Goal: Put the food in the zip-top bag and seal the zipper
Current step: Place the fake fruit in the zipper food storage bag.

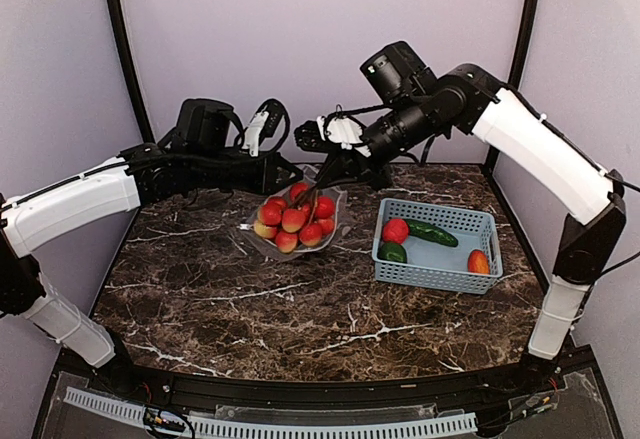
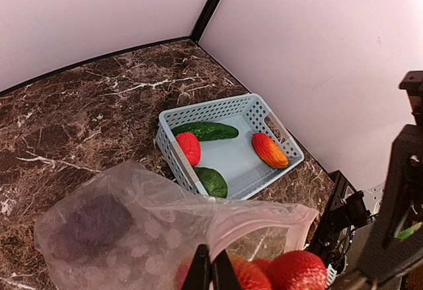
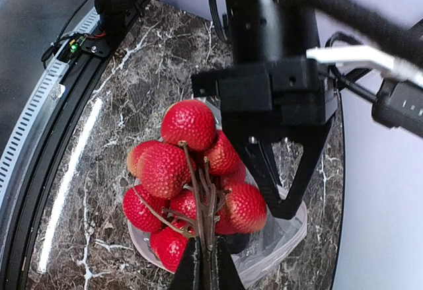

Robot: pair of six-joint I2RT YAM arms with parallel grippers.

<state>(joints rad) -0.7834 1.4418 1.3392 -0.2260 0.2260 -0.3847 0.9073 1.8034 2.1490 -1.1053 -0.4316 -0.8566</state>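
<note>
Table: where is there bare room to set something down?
The near half of the table, in front of bag and basket, is bare; so is the left of the bag. It is crowded at the back, around the strawberries.

enclosed cell, marble-pattern table [image 1: 250,309], even light.
top dark brown, white-veined; plain pale lilac walls [image 1: 320,39] on three sides; black posts [image 1: 127,49] at rear corners; slotted white rail [image 1: 300,426] along near edge.

I see a light-blue slotted plastic basket [image 1: 435,276] sitting on the dark brown marble-patterned tabletop [image 1: 250,299]. Behind the basket, pale lilac wall panels [image 1: 320,29] meet a black corner post [image 1: 526,19].
</note>
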